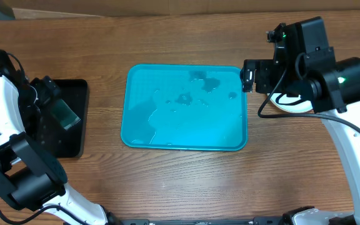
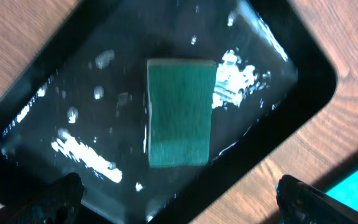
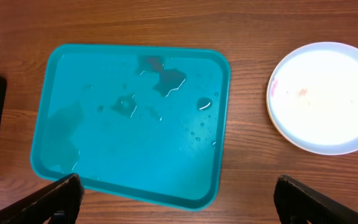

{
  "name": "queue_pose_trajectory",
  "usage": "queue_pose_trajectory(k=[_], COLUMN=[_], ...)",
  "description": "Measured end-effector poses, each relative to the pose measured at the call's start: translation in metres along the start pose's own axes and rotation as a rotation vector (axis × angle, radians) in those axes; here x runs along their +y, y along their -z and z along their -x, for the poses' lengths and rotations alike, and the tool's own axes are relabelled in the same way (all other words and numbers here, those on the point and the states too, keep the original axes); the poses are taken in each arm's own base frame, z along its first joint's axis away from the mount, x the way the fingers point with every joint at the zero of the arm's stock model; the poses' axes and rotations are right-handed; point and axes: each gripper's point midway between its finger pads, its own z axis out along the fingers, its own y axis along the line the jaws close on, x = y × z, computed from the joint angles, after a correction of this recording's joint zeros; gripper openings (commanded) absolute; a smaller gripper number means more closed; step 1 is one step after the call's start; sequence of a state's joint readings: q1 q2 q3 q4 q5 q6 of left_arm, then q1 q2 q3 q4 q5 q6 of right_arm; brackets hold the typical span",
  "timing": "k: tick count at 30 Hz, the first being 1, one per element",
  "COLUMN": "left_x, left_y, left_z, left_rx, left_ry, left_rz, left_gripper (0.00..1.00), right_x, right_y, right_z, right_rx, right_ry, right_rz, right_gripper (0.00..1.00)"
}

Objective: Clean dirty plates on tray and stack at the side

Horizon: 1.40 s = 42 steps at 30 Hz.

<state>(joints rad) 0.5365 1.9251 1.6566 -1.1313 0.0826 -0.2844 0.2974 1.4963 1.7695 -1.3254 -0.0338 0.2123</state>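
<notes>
– what's going on at the left, closest to us?
– the left gripper [image 2: 179, 200] hangs over the black bin [image 2: 304, 99], its fingers [image 2: 61, 196] spread wide with nothing between them.
– anything in the bin?
– a green sponge [image 2: 180, 112], lying flat on the wet bottom, right under that gripper and not touched by it.
– and in the middle of the table [image 3: 247, 25]?
– the turquoise tray [image 3: 129, 134], just beside the bin. it's wet: puddles [image 3: 166, 78] and small drops, mostly toward its far side.
– where have the plates got to?
– i can see one white plate [image 3: 325, 96] with a pale rim and a few faint pinkish marks, sitting on the wood just right of the tray, apart from it. from above i can't tell whether others lie under it.
– and the other arm?
– the right gripper [image 3: 179, 196] hovers above the tray's right edge and the plate, jaws spread wide too, holding nothing. seen from overhead, that arm hides most of the plate.
</notes>
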Motion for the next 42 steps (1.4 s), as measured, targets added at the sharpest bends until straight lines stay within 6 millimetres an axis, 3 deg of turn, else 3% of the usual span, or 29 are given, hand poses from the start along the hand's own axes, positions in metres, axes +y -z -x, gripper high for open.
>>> queue_pose_trajectory(k=[4, 12, 16, 30, 42], left_x=[-0.005, -0.019, -0.020, -0.020, -0.021], left_y=[0.023, 0.082, 0.084, 0.084, 0.084], left_z=[-0.004, 0.015, 0.015, 0.015, 0.015], left_rx=[0.029, -0.110, -0.113, -0.113, -0.111], left_ry=[0.004, -0.012, -0.013, -0.013, -0.013], left_rz=[-0.019, -0.082, -0.083, -0.084, -0.090], left_gripper=[1.00, 1.00, 1.00, 1.00, 1.00], right_x=[0.001, 0.003, 0.001, 0.001, -0.015], right_y=[0.007, 0.058, 0.059, 0.054, 0.053], right_z=[0.004, -0.001, -0.008, -0.007, -0.036], right_rx=[-0.034, -0.149, -0.125, -0.115, 0.000], right_ry=[0.001, 0.008, 0.006, 0.006, 0.002], right_rz=[0.010, 0.043, 0.036, 0.033, -0.041], right_gripper=[1.00, 1.00, 1.00, 1.00, 1.00])
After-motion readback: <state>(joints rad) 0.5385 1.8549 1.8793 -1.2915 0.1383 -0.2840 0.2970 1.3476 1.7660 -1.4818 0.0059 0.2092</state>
